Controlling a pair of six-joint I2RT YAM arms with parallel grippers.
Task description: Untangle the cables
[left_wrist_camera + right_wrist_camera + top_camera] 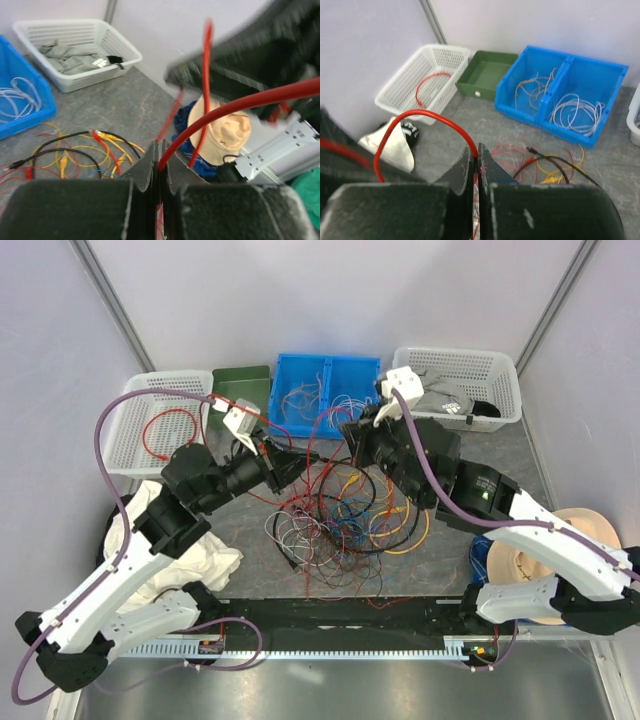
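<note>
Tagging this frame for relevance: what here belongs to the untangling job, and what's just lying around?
Job: tangled pile of thin red, yellow, blue and black wires; thin red wire pinched in the left tool and right tool; blue plastic bin holding loose wires.
Lying about: tan fabric sun hat; grey cloth in white mesh basket; crumpled white cloth; green plastic tray.

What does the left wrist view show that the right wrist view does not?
Only the left wrist view: a white basket holding grey cloth, and a tan hat. Only the right wrist view: a mesh basket with a red loop inside, and a green tray. Both: the blue bin with pale wires, loose cables on the table, and the view's own gripper, left gripper or right gripper, shut on a red cable.
</note>
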